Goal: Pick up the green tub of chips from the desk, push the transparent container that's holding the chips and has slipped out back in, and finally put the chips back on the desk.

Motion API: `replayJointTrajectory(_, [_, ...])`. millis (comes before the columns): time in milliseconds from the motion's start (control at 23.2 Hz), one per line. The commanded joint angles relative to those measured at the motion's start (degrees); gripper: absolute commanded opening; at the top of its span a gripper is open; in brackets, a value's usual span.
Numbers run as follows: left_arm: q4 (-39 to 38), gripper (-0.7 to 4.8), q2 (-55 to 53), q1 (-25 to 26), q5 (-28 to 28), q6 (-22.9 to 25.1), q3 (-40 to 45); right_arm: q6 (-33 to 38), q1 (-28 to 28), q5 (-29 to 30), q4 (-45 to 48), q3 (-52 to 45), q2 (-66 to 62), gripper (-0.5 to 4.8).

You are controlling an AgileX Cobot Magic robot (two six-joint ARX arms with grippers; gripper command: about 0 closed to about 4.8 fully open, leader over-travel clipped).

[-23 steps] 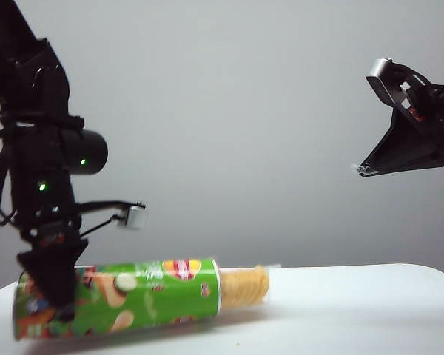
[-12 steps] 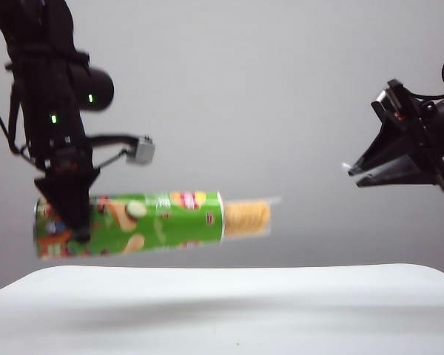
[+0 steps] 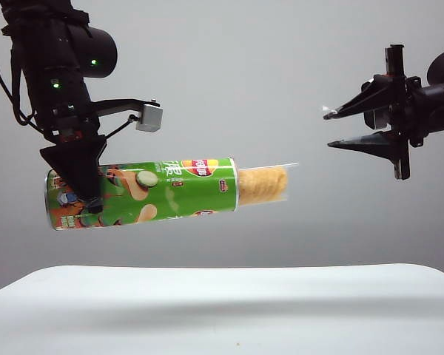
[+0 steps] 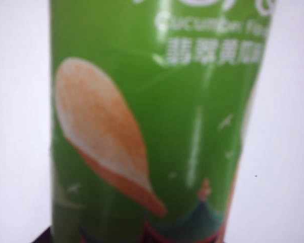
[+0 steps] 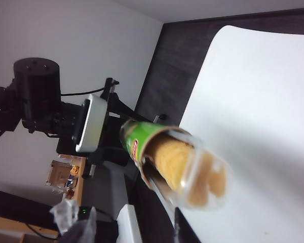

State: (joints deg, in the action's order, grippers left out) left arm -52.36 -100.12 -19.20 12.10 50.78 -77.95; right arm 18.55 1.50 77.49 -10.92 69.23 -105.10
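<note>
The green tub of chips (image 3: 163,191) hangs nearly level in the air, well above the desk (image 3: 222,303). My left gripper (image 3: 89,203) is shut on it near its left end. The tub's green wrap (image 4: 152,101) fills the left wrist view. The transparent container (image 3: 265,185) sticks out of the tub's right end, with the chips (image 3: 260,186) stacked inside. My right gripper (image 3: 328,128) stands open to the right of the container, apart from it and slightly higher, its fingers pointing left. In the right wrist view the container (image 5: 195,169) faces me end-on beyond my fingertips (image 5: 180,230).
The left arm's small camera block (image 3: 149,117) juts out above the tub. In the right wrist view, the left arm's dark body (image 5: 35,96) and a wooden shelf (image 5: 66,174) lie behind the tub, beside the desk's edge (image 5: 197,86).
The left gripper has lifted the tub off the desk and high into the air. The right gripper has opened from shut, rolled, and moved left toward the container's end.
</note>
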Motion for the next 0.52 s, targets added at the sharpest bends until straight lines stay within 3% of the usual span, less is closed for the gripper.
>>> replayJointTrajectory(43, [0.4,2.57,0.5,-1.7,0.2,0.2,-0.3,0.9,-0.5,0.9,0.7,0.2,0.2,1.94])
replayJointTrajectory(302, [0.6,2.57,0.6,-4.0,-3.6,0.0,-0.3,0.4,-1.6,0.4,0.3,0.2,0.2,1.93])
replayJointTrajectory(518, [0.4,2.56,2.0,-4.1,-5.5,-0.2,-0.3,-6.0,-1.6,-6.8,-5.6,0.2,-0.2,1.92])
